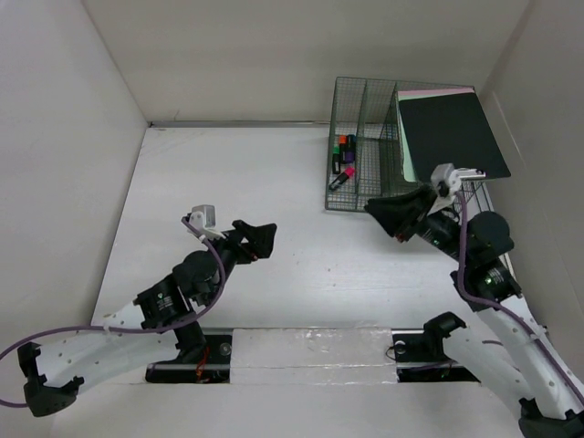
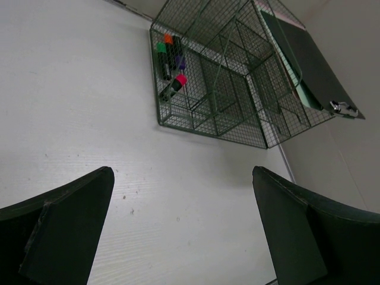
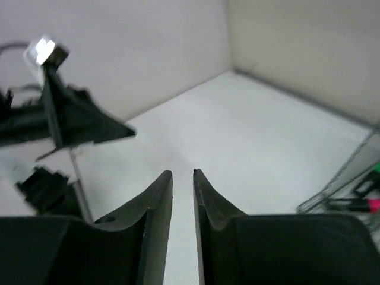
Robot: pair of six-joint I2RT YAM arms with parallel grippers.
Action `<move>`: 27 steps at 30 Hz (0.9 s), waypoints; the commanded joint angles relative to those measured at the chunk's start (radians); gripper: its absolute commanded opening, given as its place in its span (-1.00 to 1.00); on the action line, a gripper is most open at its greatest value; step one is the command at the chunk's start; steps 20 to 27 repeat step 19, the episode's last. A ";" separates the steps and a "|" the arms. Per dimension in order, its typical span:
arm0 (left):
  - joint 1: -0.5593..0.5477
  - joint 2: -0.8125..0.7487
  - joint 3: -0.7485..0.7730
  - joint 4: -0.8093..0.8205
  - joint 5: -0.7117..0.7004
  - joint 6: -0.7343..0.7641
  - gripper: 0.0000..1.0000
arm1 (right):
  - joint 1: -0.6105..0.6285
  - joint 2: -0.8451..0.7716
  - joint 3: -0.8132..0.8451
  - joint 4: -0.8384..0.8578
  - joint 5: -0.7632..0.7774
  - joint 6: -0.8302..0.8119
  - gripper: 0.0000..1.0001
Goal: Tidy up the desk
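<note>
Over on the left, the left tool [image 1: 258, 237] hangs above the bench [image 1: 301, 182] with its two dark fingers spread wide and nothing between them. From its own camera only bare white surface shows in the gap. It points toward the far right corner.

The bench itself is the big white matte top that fills the whole floor of the enclosure. It has white walls on the left, far and right sides, and both arm bases are bolted along its near edge. Its middle stretch lies between the two tools.

Further right, toward the far right corner, a green wire rack [image 1: 365, 137] stands on the bench. A handful of markers [image 1: 342, 160] with green, orange, purple and pink ends lie in its left-hand compartment. The compartments next to that one look vacant through the mesh.

The right tool [image 3: 183, 172] is held in the air just in front of the rack's near side, aimed leftward across the bench toward the other arm. Its fingers are all but clenched, with only a thin slit between the tips, and they grasp nothing.

Rightmost, a dark board [image 1: 453, 135] leans tilted in the rack's right section. Pale pink and green sheets peek out behind its edge, and a metal clip [image 2: 343, 108] sits on its near end.
</note>
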State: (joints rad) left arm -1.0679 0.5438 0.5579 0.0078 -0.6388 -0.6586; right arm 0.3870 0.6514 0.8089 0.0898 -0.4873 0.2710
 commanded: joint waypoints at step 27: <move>-0.004 -0.067 0.083 0.116 0.019 0.102 0.98 | 0.397 -0.130 -0.192 -0.101 0.397 -0.024 0.21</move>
